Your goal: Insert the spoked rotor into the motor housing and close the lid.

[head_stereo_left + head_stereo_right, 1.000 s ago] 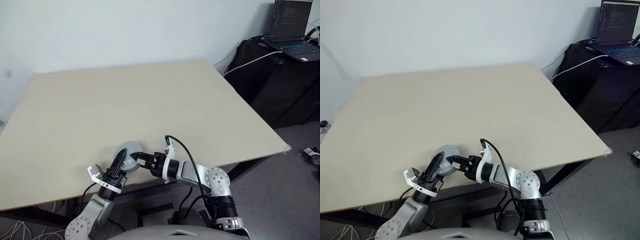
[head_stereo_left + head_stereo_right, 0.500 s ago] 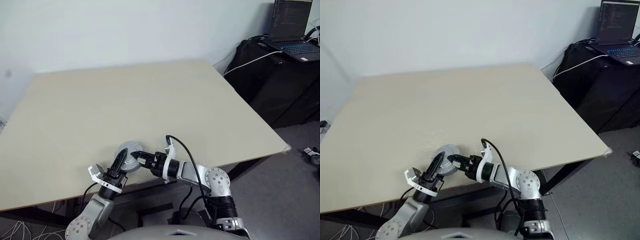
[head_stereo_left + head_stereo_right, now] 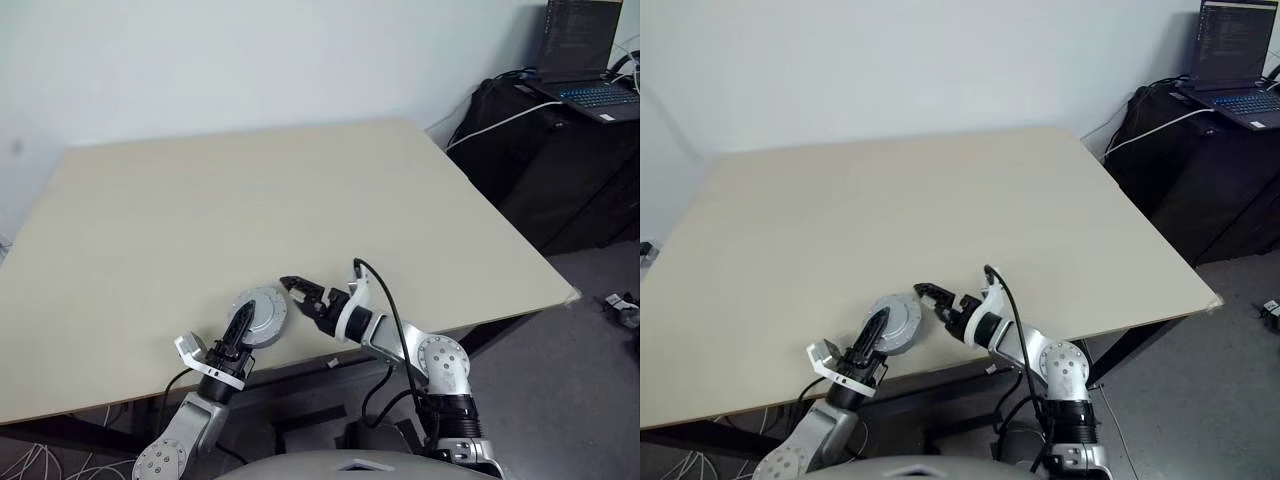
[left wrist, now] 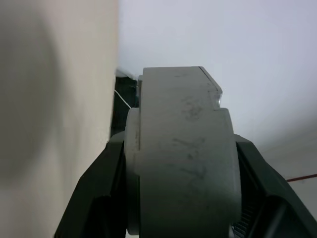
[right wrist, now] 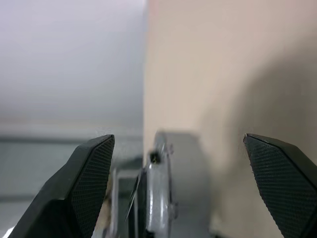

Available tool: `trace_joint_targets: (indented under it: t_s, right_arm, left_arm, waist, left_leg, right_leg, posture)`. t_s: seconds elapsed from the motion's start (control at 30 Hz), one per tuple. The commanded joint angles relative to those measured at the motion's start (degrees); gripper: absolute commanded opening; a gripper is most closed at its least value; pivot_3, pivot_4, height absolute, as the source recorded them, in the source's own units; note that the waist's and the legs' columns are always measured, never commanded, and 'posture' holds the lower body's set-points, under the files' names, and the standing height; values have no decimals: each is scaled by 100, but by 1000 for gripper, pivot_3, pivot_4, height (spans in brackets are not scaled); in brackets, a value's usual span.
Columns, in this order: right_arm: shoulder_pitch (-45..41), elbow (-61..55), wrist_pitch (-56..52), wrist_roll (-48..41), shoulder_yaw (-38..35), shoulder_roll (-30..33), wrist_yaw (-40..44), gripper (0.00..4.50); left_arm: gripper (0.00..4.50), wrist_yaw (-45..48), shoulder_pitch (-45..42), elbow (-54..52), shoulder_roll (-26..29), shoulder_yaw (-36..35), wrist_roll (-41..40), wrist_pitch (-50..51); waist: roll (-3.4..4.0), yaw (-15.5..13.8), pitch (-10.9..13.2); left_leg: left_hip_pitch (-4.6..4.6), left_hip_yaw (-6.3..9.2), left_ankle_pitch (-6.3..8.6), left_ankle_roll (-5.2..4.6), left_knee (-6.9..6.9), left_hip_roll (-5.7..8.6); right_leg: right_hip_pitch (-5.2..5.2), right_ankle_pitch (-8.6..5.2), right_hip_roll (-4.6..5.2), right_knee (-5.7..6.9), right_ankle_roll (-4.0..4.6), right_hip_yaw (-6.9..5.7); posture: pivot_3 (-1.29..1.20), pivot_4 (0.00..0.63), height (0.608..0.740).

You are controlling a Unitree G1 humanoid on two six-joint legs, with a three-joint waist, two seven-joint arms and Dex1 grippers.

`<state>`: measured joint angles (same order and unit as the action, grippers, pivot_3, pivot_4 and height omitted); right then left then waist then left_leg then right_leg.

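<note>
Your left pincer [image 3: 243, 327] is clamped on a round silver-grey metal assembly [image 3: 262, 312], its two black fingers pressed against the disc's opposite sides near the near edge of the worktop [image 3: 300, 200]. In the left wrist view the grey body [image 4: 183, 158] sits squarely between both fingers [image 4: 94, 198], with the pale worktop running along one side. What you see from the head camera is the flat silver face with a darker centre, which reads as the lid; you cannot tell from these views whether the copper-wound motor housing or the spoked rotor sits beneath it.

Your right pincer [image 3: 296, 290] stands wide, holding nothing, just beside the disc on its right side and apart from it. In the right wrist view its two textured fingertips [image 5: 89, 168] are spread far apart, and the grey part [image 5: 173, 188] shows edge-on between them, farther along.

Off the worktop's far right corner, an open laptop [image 3: 585, 60] rests on a dark cabinet.
</note>
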<state>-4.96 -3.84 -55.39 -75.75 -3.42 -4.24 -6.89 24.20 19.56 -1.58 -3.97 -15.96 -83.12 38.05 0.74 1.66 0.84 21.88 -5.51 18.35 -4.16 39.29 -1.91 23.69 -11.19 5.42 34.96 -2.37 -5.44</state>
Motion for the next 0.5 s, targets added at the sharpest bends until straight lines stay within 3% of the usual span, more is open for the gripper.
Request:
trace_joint_targets:
  t_s: [0.03, 0.2, 0.5]
  right_arm:
    - [106, -745, 315, 422, 93, 174, 419, 4500]
    - [192, -1516, 825, 1844, 831, 959, 1174, 4500]
    - [489, -1504, 3307, 5352, 2643, 2038, 2209, 4500]
  left_arm:
    - [2125, -66, -488, -530, -487, -257, 38, -721]
    - [2124, -632, -1324, -358, -533, -497, 553, -1881]
    - [2124, -1526, -2605, 632, -357, -1162, 1059, -3218]
  waist:
    - [-2, -3, 1]
    - [-14, -97, 22]
    - [-51, -54, 15]
  left_leg:
    - [2, 0, 1, 1, 0, -3]
    - [5, 6, 0, 3, 24, -7]
    - [4, -5, -14, 32, 29, 33]
  right_leg:
    - [1, -1, -2, 0, 1, -1]
    - [1, 3, -8, 1, 2, -9]
    - [-17, 7, -16, -5, -3, 4]
  posture:
    - [0, 0, 740]
    - [0, 0, 740]
    - [0, 0, 740]
